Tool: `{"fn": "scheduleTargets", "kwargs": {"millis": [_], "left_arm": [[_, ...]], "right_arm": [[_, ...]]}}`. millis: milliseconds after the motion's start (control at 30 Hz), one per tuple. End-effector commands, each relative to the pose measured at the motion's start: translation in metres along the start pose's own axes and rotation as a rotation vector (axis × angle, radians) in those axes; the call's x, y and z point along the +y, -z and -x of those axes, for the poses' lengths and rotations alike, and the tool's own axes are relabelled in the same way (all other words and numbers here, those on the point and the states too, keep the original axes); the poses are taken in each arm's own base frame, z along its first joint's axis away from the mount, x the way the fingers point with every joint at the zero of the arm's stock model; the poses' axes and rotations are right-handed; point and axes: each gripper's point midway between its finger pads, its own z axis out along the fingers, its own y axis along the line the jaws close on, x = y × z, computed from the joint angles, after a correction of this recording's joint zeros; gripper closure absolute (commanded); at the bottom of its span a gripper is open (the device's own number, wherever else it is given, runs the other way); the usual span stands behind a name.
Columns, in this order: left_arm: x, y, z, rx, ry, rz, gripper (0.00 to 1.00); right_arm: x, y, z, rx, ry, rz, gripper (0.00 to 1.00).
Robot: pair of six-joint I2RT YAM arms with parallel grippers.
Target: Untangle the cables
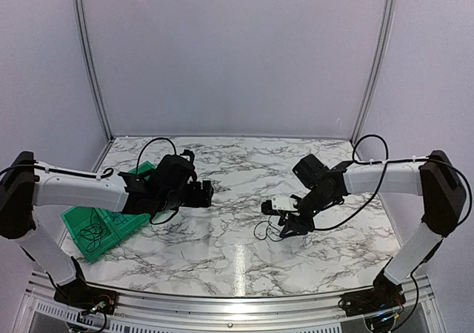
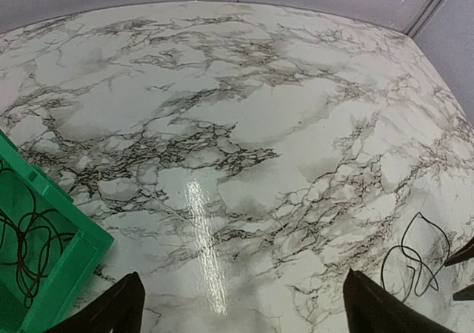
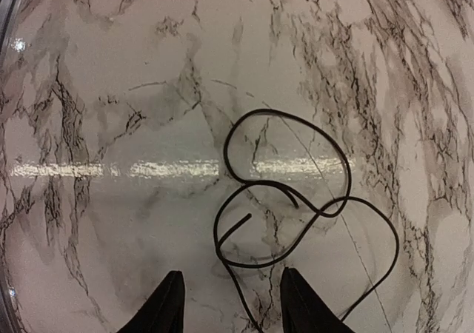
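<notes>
Green bin [image 2: 70, 214] — left wrist, cable end [image 3: 244, 217] — right

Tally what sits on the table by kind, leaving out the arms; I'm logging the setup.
Green bin: 1
Black cable tangle inside the bin: 1 (strands too fine to count)
Loose black cable bunch outside the bin: 1
Total: 3

Top external: high behind both arm bases, looking down and forward across the whole marble table [image 1: 222, 274].
Left wrist: low, facing across the table; green bin [image 2: 74, 270] at 8 o'clock, black cable [image 2: 409, 263] at 4 o'clock.
Right wrist: close above, looking almost straight down on that cable [image 3: 349, 174].
Shared: cable in all three; bin in top and left-wrist views.
</notes>
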Motion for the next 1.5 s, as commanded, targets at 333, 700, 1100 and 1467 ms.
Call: {"fn": "scheduleTargets", "kwargs": {"millis": [333,700,1100,1467], "left_arm": [[-0.003,-0.022,0.029,-0.110,0.089,0.072,0.02],[-0.019,-0.010,0.038,-0.147,0.041,-0.040,0.05],[-0.106,0.030,0.051,-0.299,-0.198,-0.543,0.11],[-0.157,0.017,0.051,-0.327,-0.159,-0.706,0.17]], "right_arm": [[0.000,-0.027,-0.003,0.082,0.063,-0.063,0.54],[-0.019,-0.008,0.022,0.048,0.083,-0.184,1.00],[-0.016,0.074,0.096,-0.133,0.078,-0.154,1.00],[-0.015,0.144,0.161,-0.322,0.097,-0.131,1.00]]}}
